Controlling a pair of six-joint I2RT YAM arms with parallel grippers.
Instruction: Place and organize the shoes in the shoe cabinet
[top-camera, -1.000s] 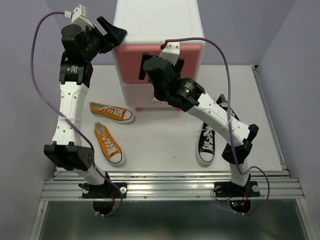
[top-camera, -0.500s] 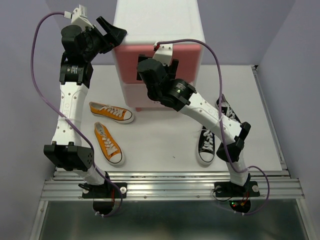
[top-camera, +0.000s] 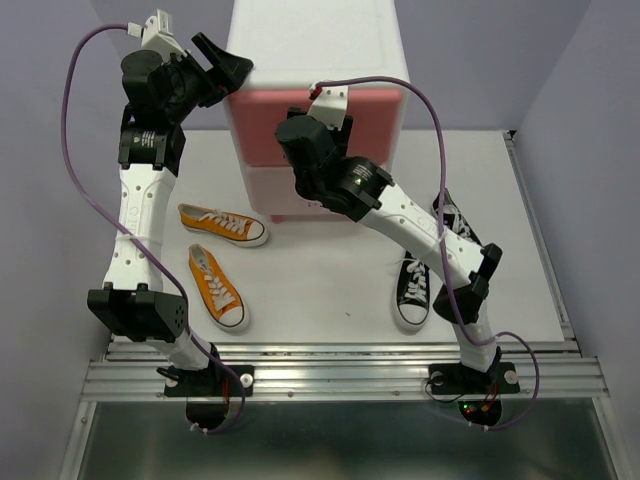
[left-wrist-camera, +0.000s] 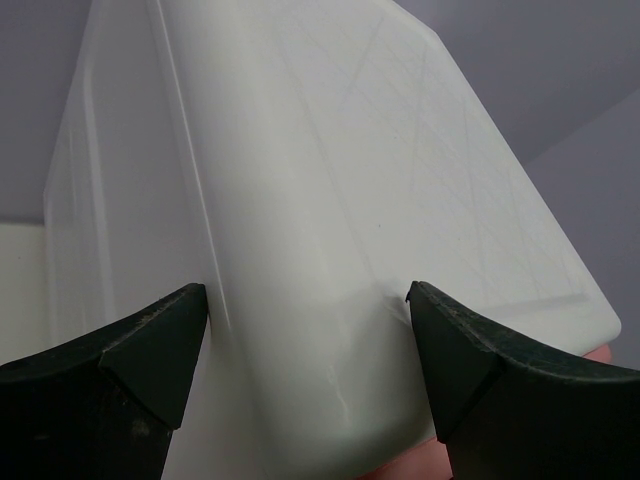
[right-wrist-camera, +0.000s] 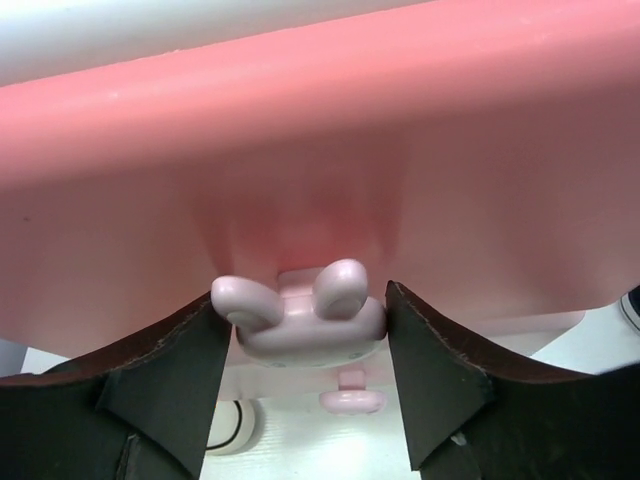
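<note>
We record: right gripper, jaws closing on bunny knob of upper drawer; left gripper, jaws spread astride shoe cabinet corner; orange shoes, black shoes on tabletop.

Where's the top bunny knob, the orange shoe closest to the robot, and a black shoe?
bunny knob (right-wrist-camera: 300, 322), right wrist view, on its face under the ears.
orange shoe (top-camera: 214, 284), top view, on its laces.
black shoe (top-camera: 414, 285), top view, on its laces.
</note>
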